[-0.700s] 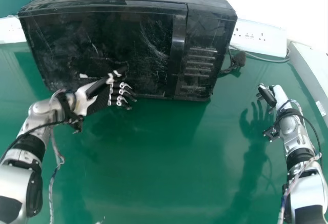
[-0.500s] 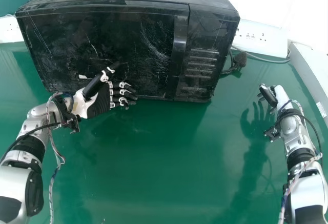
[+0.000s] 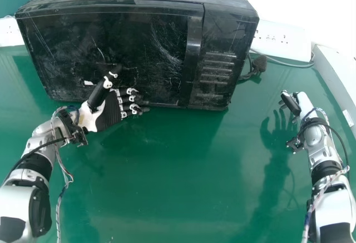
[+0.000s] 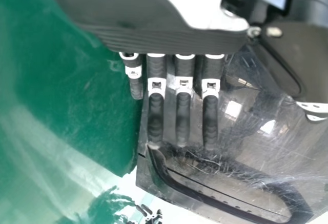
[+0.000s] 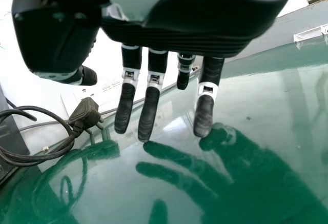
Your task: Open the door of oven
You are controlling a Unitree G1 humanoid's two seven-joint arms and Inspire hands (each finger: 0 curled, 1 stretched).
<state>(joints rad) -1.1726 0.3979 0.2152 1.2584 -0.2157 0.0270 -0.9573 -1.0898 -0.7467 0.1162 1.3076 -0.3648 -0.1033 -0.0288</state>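
The black oven (image 3: 156, 54) stands at the back left of the table in the head view, its scratched door (image 3: 142, 37) closed. In front of the door's lower left part is my left hand (image 3: 110, 112), its fingers extended towards the right and its thumb raised. The left wrist view has the left hand (image 4: 183, 106) with straight fingers over the oven's dark front (image 4: 246, 137); whether they touch it I cannot tell. Well right of the oven, my right hand (image 3: 293, 105) is held over the table, and in the right wrist view the right hand (image 5: 150, 108) has relaxed, extended fingers.
A plug (image 5: 87, 112) with a black cable lies beside the oven's right side. Behind it, a white socket strip (image 3: 281, 40) runs along the back, and a pale ledge (image 3: 338, 73) borders the right. The green table (image 3: 167, 182) reflects the right hand.
My left hand has drawn slightly left, and its thumb has shifted left across the door. The right hand has stayed still, and the door remains closed.
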